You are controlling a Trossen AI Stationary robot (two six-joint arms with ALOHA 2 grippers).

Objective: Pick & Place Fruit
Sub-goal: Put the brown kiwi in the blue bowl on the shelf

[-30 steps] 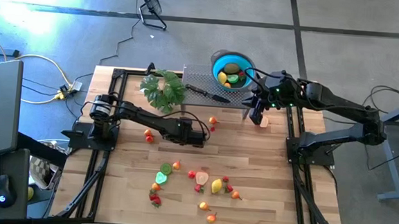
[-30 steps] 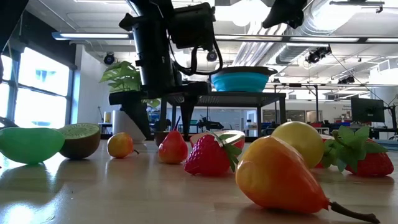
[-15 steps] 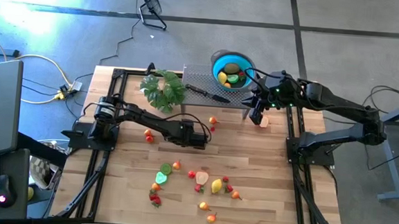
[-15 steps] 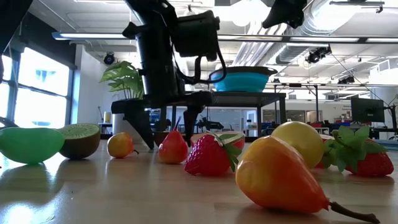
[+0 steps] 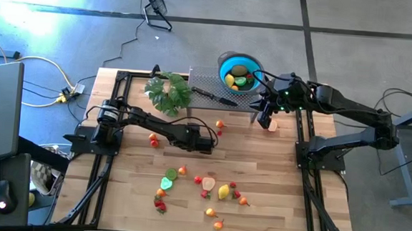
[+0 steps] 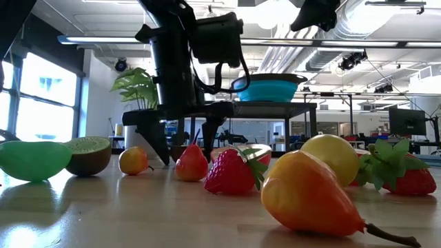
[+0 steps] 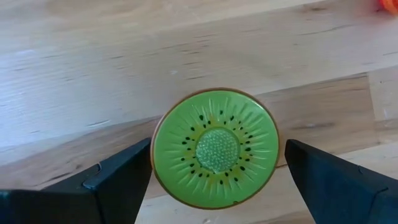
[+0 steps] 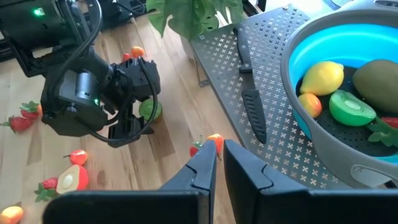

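One kiwi half (image 7: 214,148) sits squarely between the two dark fingers (image 7: 118,180) of the left pincer (image 5: 214,137), cut face up on the bench (image 5: 274,177). In the left wrist view a narrow strip of wood shows on either side of it, so the fingers stand spread and released, flanking the fruit without touching it. The cut face is bright green with a paler, bumpy centre, a ring of small black seeds and fine lines radiating outward to a thin brown rim.

In the high view this pincer lies low near the middle of the frame, with the left arm reaching in from the left edge of the bench. Just above and right of it sits a small orange-red fruit (image 5: 220,124); another red piece (image 5: 153,139) lies to the left, below the arm.

Most of the remaining loose fruit (image 5: 209,184) is scattered in the lower middle of the frame: a green half, strawberries, a lemon and orange pieces.

At upper right, the right pincer (image 5: 264,119) hangs clenched and empty beside the perforated metal rack (image 5: 206,94). On that rack rest a black-handled knife (image 5: 214,97) and a blue bowl (image 5: 239,71) already containing a lemon, a lime half and a brown kiwi. To the left of the rack stands a leafy green plant (image 5: 168,90).
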